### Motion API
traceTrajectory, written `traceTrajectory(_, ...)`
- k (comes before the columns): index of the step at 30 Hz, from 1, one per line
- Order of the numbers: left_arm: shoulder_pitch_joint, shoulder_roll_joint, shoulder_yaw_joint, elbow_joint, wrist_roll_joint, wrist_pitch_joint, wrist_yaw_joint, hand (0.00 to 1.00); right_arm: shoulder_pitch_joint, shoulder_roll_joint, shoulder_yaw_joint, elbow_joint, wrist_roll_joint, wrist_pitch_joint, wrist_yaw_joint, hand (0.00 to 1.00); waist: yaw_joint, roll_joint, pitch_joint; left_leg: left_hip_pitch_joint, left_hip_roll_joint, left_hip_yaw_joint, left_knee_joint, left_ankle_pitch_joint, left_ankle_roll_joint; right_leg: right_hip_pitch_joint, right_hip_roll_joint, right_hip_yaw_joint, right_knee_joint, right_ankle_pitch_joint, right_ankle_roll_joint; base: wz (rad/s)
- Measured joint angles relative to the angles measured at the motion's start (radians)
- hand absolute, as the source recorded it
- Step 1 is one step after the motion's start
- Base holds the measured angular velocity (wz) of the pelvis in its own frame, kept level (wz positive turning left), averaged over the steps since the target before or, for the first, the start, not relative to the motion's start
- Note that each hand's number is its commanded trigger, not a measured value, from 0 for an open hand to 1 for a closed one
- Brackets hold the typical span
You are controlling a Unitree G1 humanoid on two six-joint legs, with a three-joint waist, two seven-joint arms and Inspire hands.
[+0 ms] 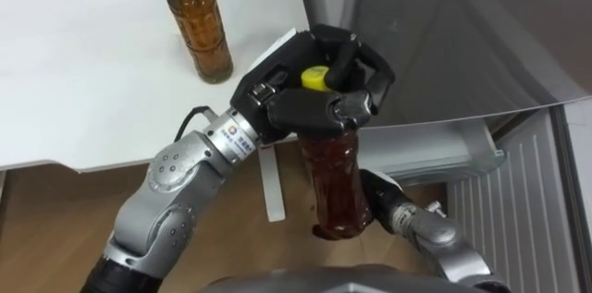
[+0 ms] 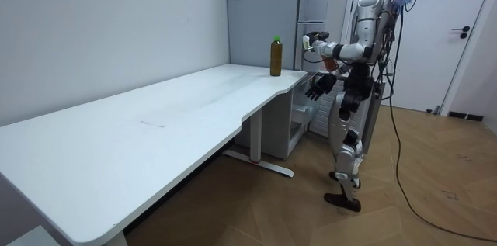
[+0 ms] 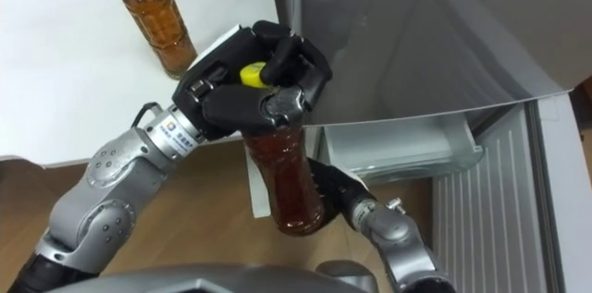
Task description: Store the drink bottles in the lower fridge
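Holds the yellow-capped bottle (image 1: pixel 338 182) of dark drink upright in the left hand (image 1: pixel 287 76), fingers curled round its neck just under the cap, the bottle's body hanging below the hand. Carries the right hand (image 2: pixel 321 85) lower, behind the bottle's base, fingers spread, relaxed and empty. Faces the grey fridge (image 1: pixel 435 43) just beyond and right of the left hand, with a green-capped bottle (image 1: pixel 199 30) upright on the white table (image 1: pixel 83 71) beyond and left of it.

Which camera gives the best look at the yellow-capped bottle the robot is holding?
The right eye view: the yellow-capped bottle hangs from the left hand, visible cap to base. The left eye view shows it much the same. The room view gives just a small reddish speck by the raised arm.
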Motion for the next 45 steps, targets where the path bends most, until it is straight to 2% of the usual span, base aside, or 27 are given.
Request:
traceTrajectory(7, 0.0, 0.003, 0.001, 0.002, 0.045, -0.006, -0.007, 1.0, 0.028, -0.01, -0.002, -0.115, 0.044, -0.007, 0.133, 0.0, -0.006, -0.002, 0.0006, 0.0, 0.002, -0.005, 0.01, 0.0, 0.0, 0.001, -0.001, -0.001, 0.011, 0.0, 0.0, 0.0)
traceTrajectory(9, 0.0, 0.014, 0.001, 0.003, 0.047, -0.007, -0.007, 1.0, 0.049, -0.034, -0.003, -0.143, 0.077, -0.007, 0.176, 0.0, -0.006, -0.004, 0.0012, 0.0, 0.002, -0.005, 0.01, 0.0, 0.0, 0.002, -0.002, 0.0, 0.012, 0.0, 0.0, 0.0)
traceTrajectory(13, 0.0, 0.03, 0.001, 0.003, 0.062, -0.009, -0.007, 1.0, 0.074, -0.039, -0.004, -0.158, 0.099, -0.007, 0.218, 0.0, 0.0, -0.02, 0.0043, 0.0, 0.001, -0.005, 0.015, 0.0, 0.0, -0.002, 0.001, 0.01, 0.013, 0.0, 0.0, -0.02)
traceTrajectory(18, 0.0, 0.028, 0.001, 0.002, 0.088, -0.042, -0.007, 1.0, 0.07, -0.059, -0.004, -0.181, 0.098, -0.006, 0.273, 0.0, 0.009, -0.022, -0.0002, -0.014, -0.001, -0.005, 0.016, 0.0, 0.001, -0.027, 0.003, 0.024, 0.03, 0.003, 0.001, -0.09)
traceTrajectory(26, -0.001, 0.021, 0.001, -0.001, 0.235, -0.078, 0.025, 1.0, 0.073, -0.078, -0.004, -0.215, 0.098, -0.007, 0.313, 0.0, 0.007, -0.012, -0.0031, -0.017, -0.004, -0.014, 0.015, 0.0, 0.001, -0.028, 0.004, 0.024, 0.029, 0.004, 0.0, -0.01)
traceTrajectory(28, -0.001, 0.022, 0.003, -0.001, 0.267, -0.085, 0.033, 1.0, 0.074, -0.082, -0.004, -0.225, 0.098, -0.022, 0.318, 0.0, 0.006, -0.008, -0.0035, -0.017, -0.004, -0.019, 0.015, 0.0, 0.001, -0.027, 0.004, 0.024, 0.029, 0.004, 0.0, 0.0)
traceTrajectory(32, -0.001, 0.022, 0.003, -0.009, 0.275, -0.09, 0.053, 1.0, 0.088, -0.09, -0.004, -0.226, 0.098, -0.026, 0.319, 0.0, 0.007, -0.005, -0.0037, -0.016, -0.005, -0.029, 0.015, 0.0, 0.001, -0.024, 0.004, 0.024, 0.028, 0.004, 0.0, 0.02)
traceTrajectory(36, -0.001, 0.022, -0.002, -0.011, 0.275, -0.116, 0.066, 1.0, 0.094, -0.102, -0.001, -0.226, 0.098, -0.029, 0.323, 0.0, 0.007, 0.0, -0.0016, -0.013, -0.005, -0.029, 0.015, 0.0, 0.001, -0.022, 0.004, 0.023, 0.029, 0.004, 0.0, 0.0)
traceTrajectory(45, 0.001, 0.034, -0.021, -0.009, 0.303, -0.116, 0.049, 1.0, 0.095, -0.098, 0.0, -0.226, 0.102, -0.029, 0.362, 0.0, 0.007, 0.0, 0.0008, -0.014, -0.005, -0.028, 0.013, 0.0, 0.001, -0.027, 0.004, 0.023, 0.03, 0.004, -0.001, 0.0)
